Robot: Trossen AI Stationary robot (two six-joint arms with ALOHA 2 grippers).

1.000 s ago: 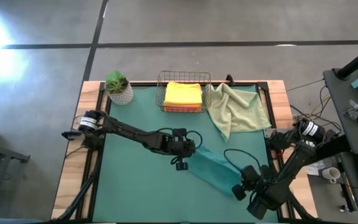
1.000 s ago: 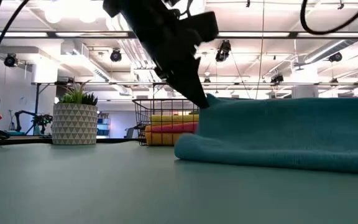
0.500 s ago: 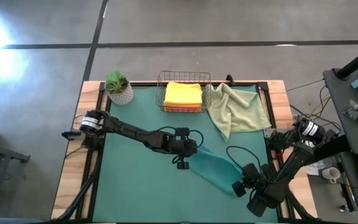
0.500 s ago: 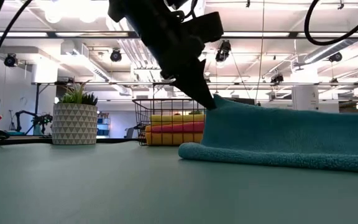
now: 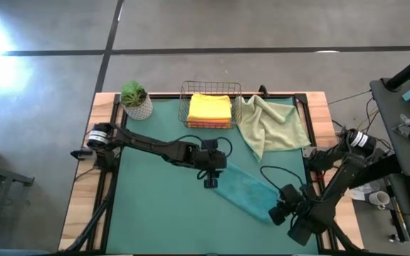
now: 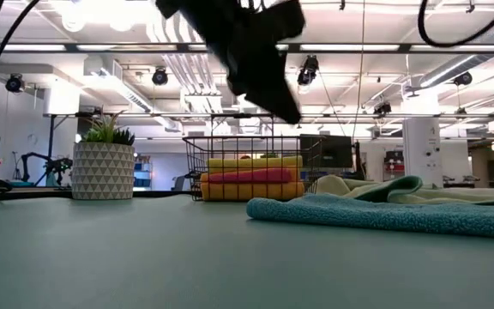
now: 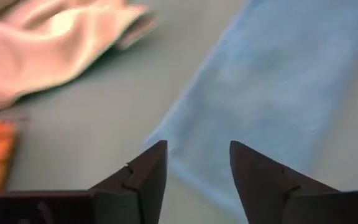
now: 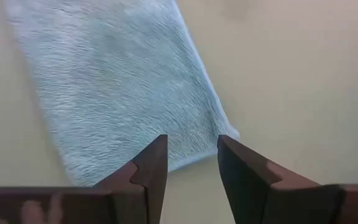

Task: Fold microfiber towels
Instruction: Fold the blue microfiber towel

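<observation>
A teal towel (image 5: 246, 193) lies flat on the green mat as a long folded strip, slanting from mid-table toward the near right corner; it also shows in the low view (image 6: 384, 215). My left gripper (image 5: 211, 182) hangs open above the strip's far left end (image 7: 278, 81), clear of it in the low view (image 6: 273, 86). My right gripper (image 5: 281, 213) stands open over the strip's near right end (image 8: 117, 81). A pale sage towel (image 5: 272, 124) lies crumpled at the far right.
A wire basket (image 5: 210, 105) at the far edge holds folded towels, yellow on top (image 5: 210, 108), with pink and orange below (image 6: 247, 177). A potted plant (image 5: 136, 99) stands at the far left corner. Bare mat (image 5: 155, 206) lies left of the teal strip.
Both grippers have opened and let go of the teal towel. Its raised upper edge has dropped, so the strip now lies flat on the mat. My left gripper has risen clear of the towel.
</observation>
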